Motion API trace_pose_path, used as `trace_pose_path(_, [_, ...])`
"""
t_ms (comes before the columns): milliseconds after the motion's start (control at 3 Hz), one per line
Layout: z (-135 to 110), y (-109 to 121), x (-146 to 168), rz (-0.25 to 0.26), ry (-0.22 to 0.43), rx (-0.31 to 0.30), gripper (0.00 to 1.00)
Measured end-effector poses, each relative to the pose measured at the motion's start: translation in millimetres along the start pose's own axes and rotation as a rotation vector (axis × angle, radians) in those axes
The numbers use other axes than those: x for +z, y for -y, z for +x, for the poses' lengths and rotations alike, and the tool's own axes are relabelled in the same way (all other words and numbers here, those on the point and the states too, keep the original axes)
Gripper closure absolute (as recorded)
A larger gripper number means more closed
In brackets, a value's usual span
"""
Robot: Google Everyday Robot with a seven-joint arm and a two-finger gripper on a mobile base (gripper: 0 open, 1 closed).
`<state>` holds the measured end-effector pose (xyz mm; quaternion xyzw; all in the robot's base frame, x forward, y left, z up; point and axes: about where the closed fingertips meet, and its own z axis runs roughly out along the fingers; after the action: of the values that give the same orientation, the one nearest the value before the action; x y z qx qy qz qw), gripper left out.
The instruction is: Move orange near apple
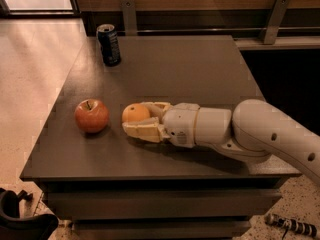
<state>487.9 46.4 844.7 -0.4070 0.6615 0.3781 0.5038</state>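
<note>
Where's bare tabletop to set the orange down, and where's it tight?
Tight: only a narrow strip separates the apple from the orange held in the gripper near the front edge. Bare table lies between the can and the apple, and behind the arm.

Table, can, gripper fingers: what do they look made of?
Table: dark and matte with a dull sheen only; laminate or painted wood, cannot tell which.
Can: dark body with a bright rim on top, likely metal.
Gripper, low over the table beside the apple, shut on the orange: fingers cream and matte with no glint, probably plastic.
</note>
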Motion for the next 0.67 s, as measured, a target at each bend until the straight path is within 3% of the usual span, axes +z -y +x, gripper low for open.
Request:
trace_pose_path(333, [19.5, -7.8, 1.7, -0.038, -0.027, 0.033, 1.0])
trace_pose_path(667, [17.4, -8.4, 1.1, -0.04, -0.028, 0.034, 0.82])
